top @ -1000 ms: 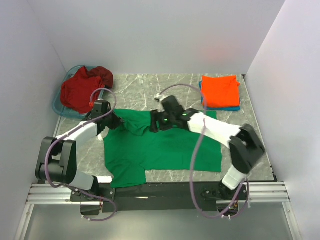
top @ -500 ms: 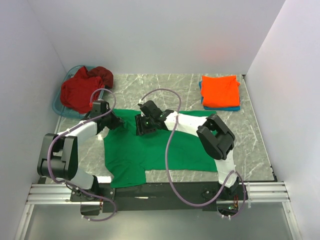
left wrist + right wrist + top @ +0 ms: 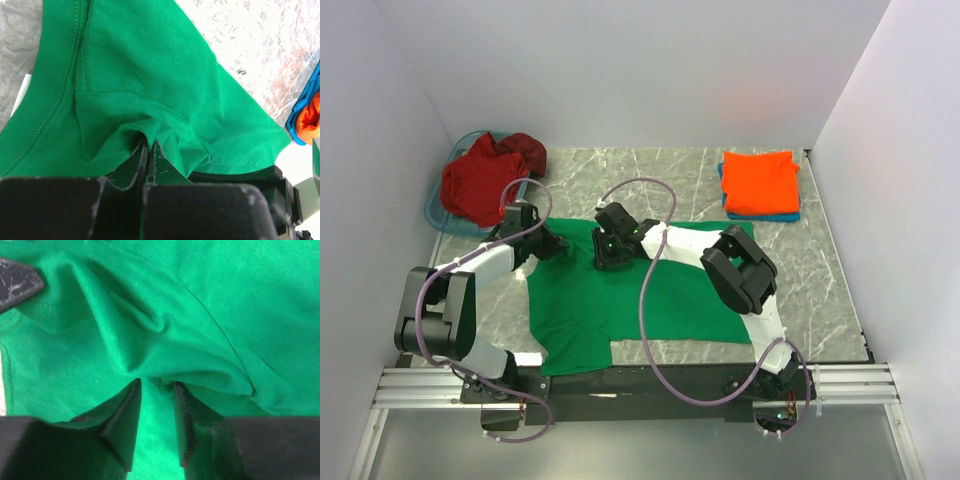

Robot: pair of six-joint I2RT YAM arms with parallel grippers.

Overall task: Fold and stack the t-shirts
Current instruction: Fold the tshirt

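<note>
A green t-shirt (image 3: 650,295) lies spread on the marble table, collar end to the left. My left gripper (image 3: 548,243) is shut on its upper left edge. In the left wrist view the jaws (image 3: 148,144) pinch a green fold (image 3: 140,65) with no gap. My right gripper (image 3: 608,252) rests on the shirt close beside it. In the right wrist view (image 3: 156,382) its jaws stand a little apart, a ridge of green cloth (image 3: 225,300) bunched at the tips. A folded orange t-shirt (image 3: 760,182) lies on a folded blue one (image 3: 772,216) at the back right.
A blue basket (image 3: 433,215) with crumpled red t-shirts (image 3: 480,185) stands at the back left. White walls close in the table on three sides. Bare marble (image 3: 620,175) shows behind the green shirt and to the right (image 3: 810,270) of it.
My right gripper has slid left over the green shirt towards the left gripper, and its elbow has swung in from the right. The left gripper has kept its hold and place.
</note>
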